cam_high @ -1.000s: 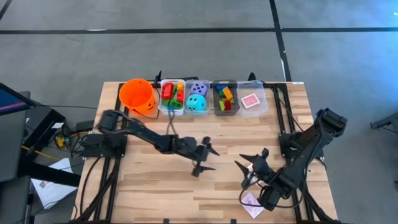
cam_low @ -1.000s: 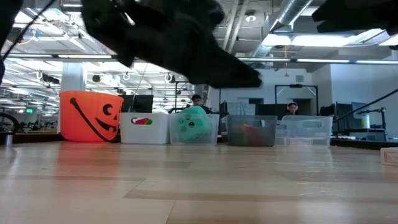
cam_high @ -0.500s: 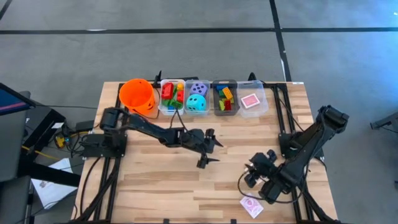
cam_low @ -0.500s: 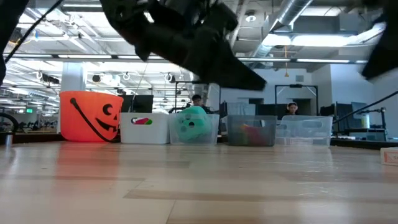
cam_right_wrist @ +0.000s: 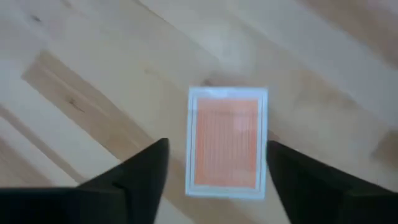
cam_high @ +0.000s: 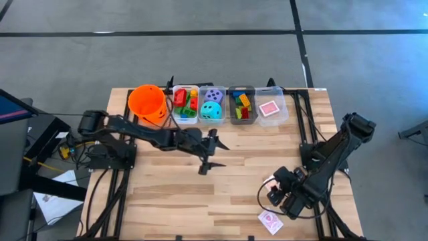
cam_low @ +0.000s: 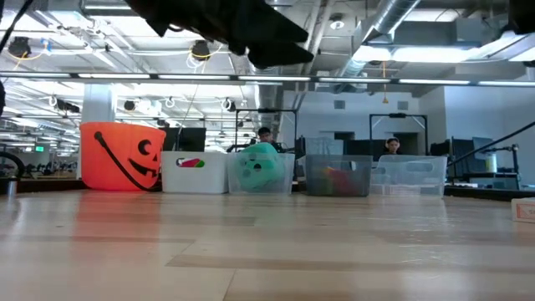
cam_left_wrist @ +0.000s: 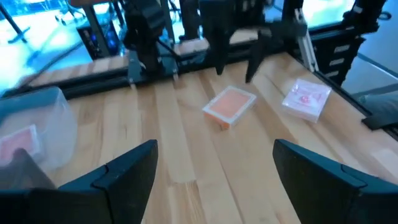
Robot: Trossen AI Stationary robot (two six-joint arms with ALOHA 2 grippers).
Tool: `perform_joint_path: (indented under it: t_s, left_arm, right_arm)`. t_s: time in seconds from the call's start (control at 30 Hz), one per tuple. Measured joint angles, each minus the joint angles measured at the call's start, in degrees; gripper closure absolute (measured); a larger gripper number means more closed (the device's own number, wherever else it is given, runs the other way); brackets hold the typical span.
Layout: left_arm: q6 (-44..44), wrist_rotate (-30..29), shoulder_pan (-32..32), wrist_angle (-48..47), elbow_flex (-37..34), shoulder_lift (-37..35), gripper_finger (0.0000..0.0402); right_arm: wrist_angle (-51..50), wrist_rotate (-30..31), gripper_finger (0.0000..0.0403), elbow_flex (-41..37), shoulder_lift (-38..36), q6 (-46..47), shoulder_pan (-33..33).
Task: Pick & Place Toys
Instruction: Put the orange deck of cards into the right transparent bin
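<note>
Right end effector [cam_right_wrist: 214, 171] hangs released over a card deck [cam_right_wrist: 227, 142] lying flat on worktop [cam_right_wrist: 93, 74]. Prob light, stiff, slick; pinch its long edges. Left end effector [cam_high: 208, 152] released mid-worktop.

Our left gripper [cam_high: 209, 152] pulled back toward the bins; our right gripper [cam_right_wrist: 216, 163] swung down over a card [cam_right_wrist: 227, 142], jaws apart.

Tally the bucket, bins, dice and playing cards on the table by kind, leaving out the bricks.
Orange bucket: 1
Bins: 4
Dice: 2, purple and teal
Playing cards: 3, one in the end bin, two on the table
Total: 10
</note>
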Motion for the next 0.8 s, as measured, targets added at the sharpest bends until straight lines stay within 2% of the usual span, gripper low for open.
perform_joint_path:
  t_s: [0.23, 0.37, 0.63, 0.8]
  left_arm:
    - [1.63, -0.07, 0.14, 0.01, -1.13, -4.59, 0.0092]
    - [3.66, -0.08, 0.14, 1.86, -1.13, -5.42, 0.0092]
    - [4.66, -0.09, 0.4, 4.76, -1.08, -5.48, 0.0092]
    - [4.63, -0.1, 0.4, 4.58, -1.08, -5.48, 0.0092]
  right_arm:
    - [0.5, -5.48, 0.0048, -0.04, 2.07, 4.72, 0.0]
    - [0.6, -6.79, 0.001, -0.04, 2.56, 4.84, -0.02]
    - [1.95, -7.33, 0.0012, -0.02, 4.24, 4.44, -0.84]
    - [1.67, -11.56, 0.0006, -0.04, 8.07, 0.3, -2.4]
